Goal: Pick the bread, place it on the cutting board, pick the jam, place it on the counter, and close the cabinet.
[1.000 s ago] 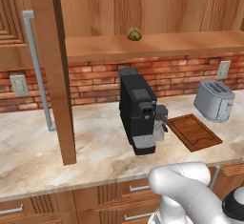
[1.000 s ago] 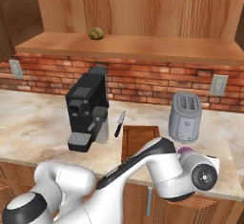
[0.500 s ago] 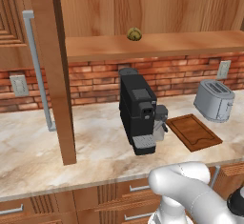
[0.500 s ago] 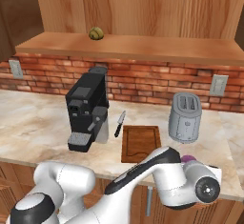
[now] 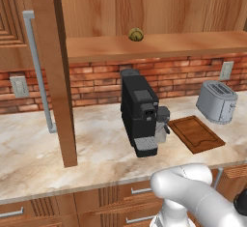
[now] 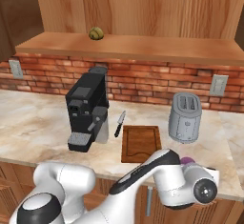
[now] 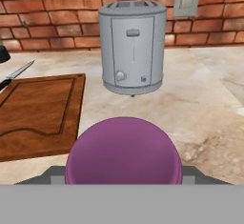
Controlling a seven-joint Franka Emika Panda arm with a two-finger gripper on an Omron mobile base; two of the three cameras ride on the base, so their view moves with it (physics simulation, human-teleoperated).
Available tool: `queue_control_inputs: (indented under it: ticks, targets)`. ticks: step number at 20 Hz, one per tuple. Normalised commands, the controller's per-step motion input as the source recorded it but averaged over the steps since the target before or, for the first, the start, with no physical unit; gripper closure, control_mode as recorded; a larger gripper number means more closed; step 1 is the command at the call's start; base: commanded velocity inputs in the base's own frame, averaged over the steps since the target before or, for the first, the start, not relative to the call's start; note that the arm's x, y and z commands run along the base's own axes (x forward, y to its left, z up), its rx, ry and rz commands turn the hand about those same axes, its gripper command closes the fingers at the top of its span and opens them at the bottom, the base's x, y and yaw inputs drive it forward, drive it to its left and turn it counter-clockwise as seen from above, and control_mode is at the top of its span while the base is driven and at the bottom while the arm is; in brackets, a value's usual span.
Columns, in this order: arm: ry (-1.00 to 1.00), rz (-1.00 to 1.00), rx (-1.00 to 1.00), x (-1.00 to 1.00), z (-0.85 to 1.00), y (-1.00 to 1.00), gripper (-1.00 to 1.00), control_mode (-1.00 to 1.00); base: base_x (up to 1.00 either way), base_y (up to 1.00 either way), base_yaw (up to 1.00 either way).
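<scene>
The jam (image 7: 123, 156), a purple jar, sits between my gripper (image 7: 123, 176) fingertips, and the gripper is shut on it. A sliver of the jam (image 6: 187, 161) shows behind my hand, low over the counter (image 6: 33, 118) near its front edge, right of the cutting board (image 6: 139, 144). Whether the jar touches the worktop I cannot tell. The cutting board (image 7: 33, 108) lies bare to the jar's left. The bread (image 5: 135, 34), a small yellowish bun, rests on the open cabinet's shelf (image 5: 159, 45). The bread (image 6: 96, 33) is far above and left of my hand. The cabinet door (image 5: 55, 76) stands open.
A silver toaster (image 7: 132, 46) stands just beyond the jar against the brick wall. A black coffee machine (image 6: 86, 109) stands left of the board, and a knife (image 6: 119, 123) lies between them. The door's bar handle (image 5: 38, 71) hangs over the left counter.
My hand has sunk lower and a little right with the jam, toward the counter in front of the toaster. The bread and the cabinet door have not moved.
</scene>
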Motion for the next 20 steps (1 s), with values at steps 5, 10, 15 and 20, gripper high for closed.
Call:
queue_control_inputs:
  ticks: [5,10,15,20]
  targets:
    - [0.0,0.0,0.0,0.2,-0.2,0.0,1.0,-1.0,0.0,0.0,0.0]
    - [0.0,0.0,0.0,0.21,-0.18,0.0,1.0,-1.0,0.0,0.0,0.0]
    - [0.0,0.0,0.0,0.22,-0.15,0.0,1.0,-1.0,0.0,0.0,0.0]
    - [0.0,0.0,0.0,0.26,-0.14,0.0,1.0,-1.0,0.0,0.0,0.0]
